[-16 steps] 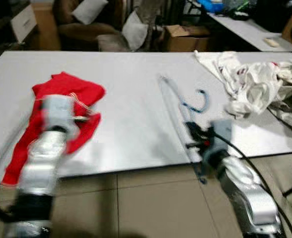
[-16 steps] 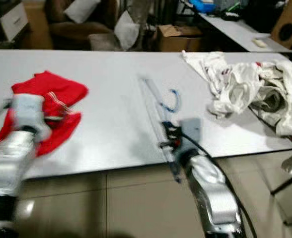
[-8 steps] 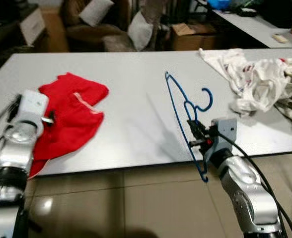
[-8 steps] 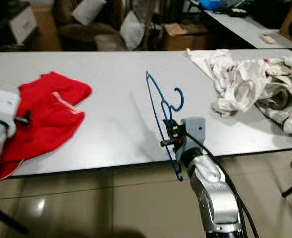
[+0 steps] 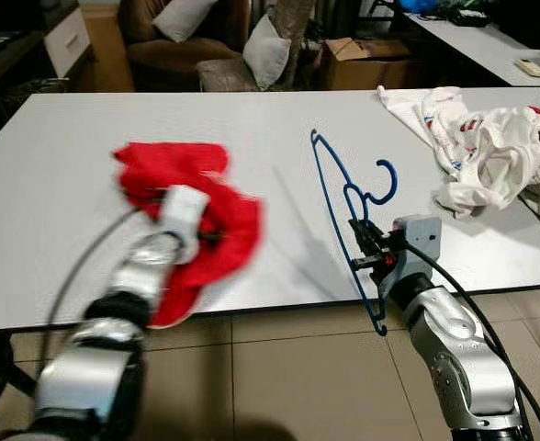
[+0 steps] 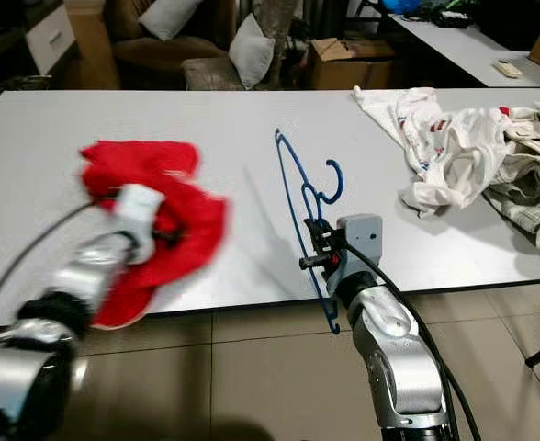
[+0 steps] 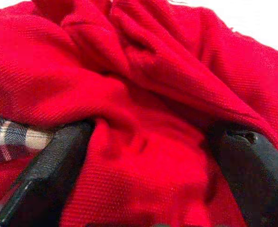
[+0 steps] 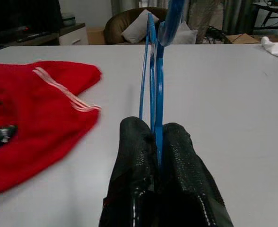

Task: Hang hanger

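A blue wire hanger (image 8: 158,90) stands tilted over the near edge of the white table (image 5: 252,110), hook (image 5: 394,181) pointing to the right. My right gripper (image 5: 360,246) is shut on it just below the hook, fingertips (image 8: 139,142) pinching the wire. A red knit garment (image 5: 174,170) lies bunched on the table left of the hanger, its lower end hanging over the near edge. My left gripper (image 5: 213,237) is pushed into it. In the left wrist view its fingers (image 7: 58,165) stand apart with red cloth (image 7: 148,94) heaped between them, and the tips are buried.
A heap of white clothes (image 5: 481,156) covers the table's right end. Behind the table stand an armchair with cushions (image 5: 206,37) and a cardboard box (image 5: 371,60). Tiled floor (image 5: 279,386) runs along the near edge.
My left arm has swept right, and the red garment has shifted and bunched up closer to the hanger. The right gripper still holds the hanger in about the same place.
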Motion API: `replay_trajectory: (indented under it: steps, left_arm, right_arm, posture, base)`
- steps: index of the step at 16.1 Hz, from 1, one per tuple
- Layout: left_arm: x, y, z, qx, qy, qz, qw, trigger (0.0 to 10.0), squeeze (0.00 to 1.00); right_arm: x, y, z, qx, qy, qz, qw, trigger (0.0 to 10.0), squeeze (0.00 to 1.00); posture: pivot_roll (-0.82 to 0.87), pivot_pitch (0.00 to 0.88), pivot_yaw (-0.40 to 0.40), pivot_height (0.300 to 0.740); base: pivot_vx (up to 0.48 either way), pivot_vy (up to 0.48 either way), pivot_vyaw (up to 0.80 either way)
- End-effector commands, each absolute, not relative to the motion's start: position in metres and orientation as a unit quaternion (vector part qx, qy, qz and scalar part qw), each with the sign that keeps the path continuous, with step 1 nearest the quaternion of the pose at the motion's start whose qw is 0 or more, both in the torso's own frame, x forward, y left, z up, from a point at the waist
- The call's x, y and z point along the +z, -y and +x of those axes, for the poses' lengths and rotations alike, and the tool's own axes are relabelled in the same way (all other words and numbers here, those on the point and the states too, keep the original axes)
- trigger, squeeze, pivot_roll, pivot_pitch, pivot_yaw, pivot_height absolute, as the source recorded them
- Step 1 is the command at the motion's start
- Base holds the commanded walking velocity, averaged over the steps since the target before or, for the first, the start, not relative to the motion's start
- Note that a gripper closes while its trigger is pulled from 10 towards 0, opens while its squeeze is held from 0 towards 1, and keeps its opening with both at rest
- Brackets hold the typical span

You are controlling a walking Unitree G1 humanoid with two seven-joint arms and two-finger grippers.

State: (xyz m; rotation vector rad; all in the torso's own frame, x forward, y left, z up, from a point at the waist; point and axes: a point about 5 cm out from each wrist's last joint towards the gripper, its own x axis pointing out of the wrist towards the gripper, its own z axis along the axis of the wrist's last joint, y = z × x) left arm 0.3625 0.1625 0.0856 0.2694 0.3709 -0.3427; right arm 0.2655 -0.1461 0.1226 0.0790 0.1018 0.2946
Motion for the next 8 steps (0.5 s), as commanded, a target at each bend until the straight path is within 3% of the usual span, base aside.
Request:
replay_trajectory:
  steps: [1, 2, 3, 5, 8]
  left_arm:
    - [0.080, -0.161, 0.360, -0.180, -0.199, 0.140, 0.953, 10.0, 0.00]
    - [0.091, -0.129, 0.368, -0.209, -0.170, 0.137, 0.953, 10.0, 0.00]
    - [0.095, -0.124, 0.371, -0.213, -0.160, 0.138, 0.954, 10.0, 0.00]
    - [0.111, -0.135, 0.380, -0.175, -0.121, 0.158, 0.964, 10.0, 0.00]
    - [0.141, -0.152, 0.389, -0.179, -0.052, 0.087, 0.979, 10.0, 0.00]
  right_arm:
    - [0.128, 0.151, 0.267, 0.137, -0.041, 0.033, 0.989, 10.0, 0.00]
    - [0.130, 0.154, 0.266, 0.128, -0.036, 0.031, 0.991, 10.0, 0.00]
    - [0.130, 0.154, 0.266, 0.126, -0.036, 0.032, 0.991, 10.0, 0.00]
    - [0.130, 0.154, 0.263, 0.124, -0.036, 0.032, 0.991, 10.0, 0.00]
    - [0.130, 0.159, 0.261, 0.118, -0.036, 0.033, 0.992, 10.0, 0.00]
  posture:
    - [-0.17, 0.000, 0.022, 0.740]
    - [-0.18, 0.000, 0.031, 0.740]
    - [-0.19, 0.000, 0.034, 0.740]
    - [-0.19, 0.000, 0.038, 0.740]
    - [-0.19, 0.000, 0.032, 0.740]
  base:
    - [0.000, 0.000, 0.00]
    - [0.000, 0.000, 0.00]
    - [0.000, 0.000, 0.00]
    - [0.000, 0.000, 0.00]
    - [0.000, 0.000, 0.00]
